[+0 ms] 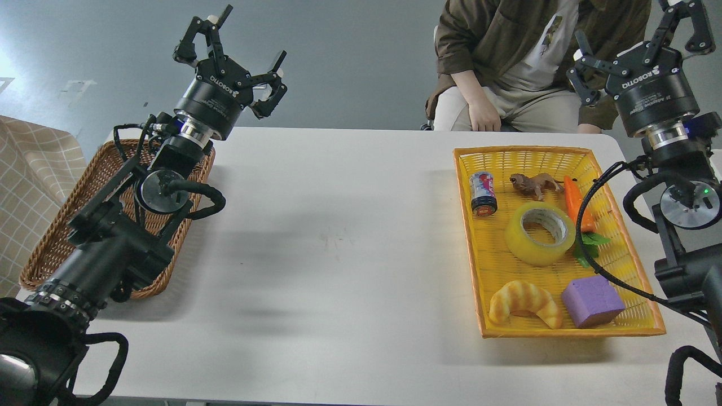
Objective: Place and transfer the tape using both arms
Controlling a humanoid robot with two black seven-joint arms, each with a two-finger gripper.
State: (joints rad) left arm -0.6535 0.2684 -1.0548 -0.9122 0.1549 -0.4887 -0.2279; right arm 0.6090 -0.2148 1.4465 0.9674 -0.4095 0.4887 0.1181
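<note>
The tape [539, 233], a translucent yellow roll with a grey-white core, lies flat in the middle of the yellow basket [564, 153] at the right of the white table. My left gripper [234, 53] hangs high over the table's far left edge, beyond the wicker basket, with its fingers spread open and empty. My right gripper [643, 42] is raised at the far right, above and behind the yellow basket, also open with nothing in it. Both are well apart from the tape.
A brown wicker basket [42, 254] sits at the left under my left arm. In the yellow basket lie a can [483, 193], a toy lion [535, 184], a carrot [576, 204], a croissant [524, 303] and a purple block [592, 300]. A seated person [507, 62] faces the far edge.
</note>
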